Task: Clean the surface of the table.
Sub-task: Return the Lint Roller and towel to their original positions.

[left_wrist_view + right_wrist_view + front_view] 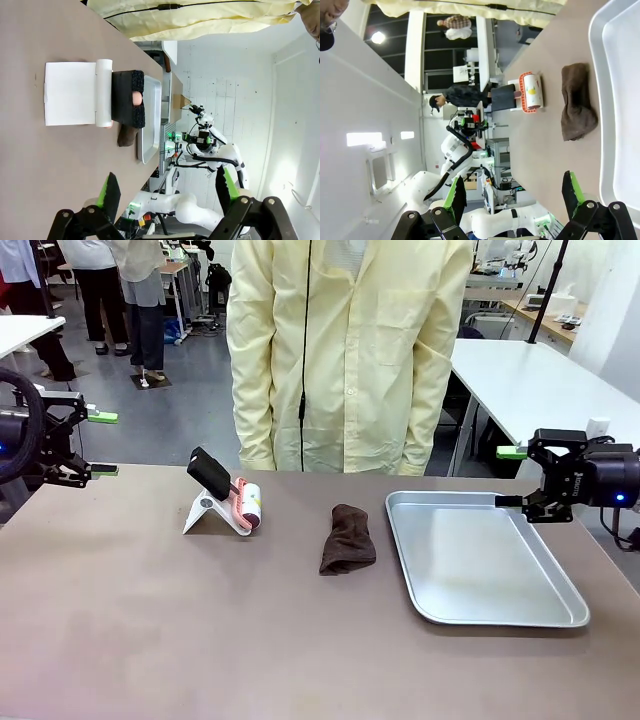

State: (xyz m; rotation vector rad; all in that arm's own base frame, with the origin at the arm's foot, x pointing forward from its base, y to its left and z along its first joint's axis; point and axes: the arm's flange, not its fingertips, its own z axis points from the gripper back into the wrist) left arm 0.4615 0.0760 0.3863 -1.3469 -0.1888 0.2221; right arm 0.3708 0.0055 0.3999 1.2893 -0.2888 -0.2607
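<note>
The grey-brown table [200, 620] carries a lint roller [243, 505] with a black handle, leaning on a white stand at the back left. A crumpled dark brown cloth [347, 538] lies near the middle. My left gripper [103, 443] hovers open at the table's left edge, level with the roller. My right gripper [508, 477] hovers open at the right edge, over the tray's far corner. The left wrist view has the open left gripper [167, 190], the roller [104, 92] and the cloth [127, 136] beyond. Past the open right gripper [514, 192] lie the cloth [576, 102] and the roller [530, 91].
A silver metal tray [560, 612] with nothing in it sits on the right half of the table, close to the cloth. A person in a pale yellow coat [345, 350] stands at the far edge, behind the roller and cloth. A white table [530, 380] stands behind on the right.
</note>
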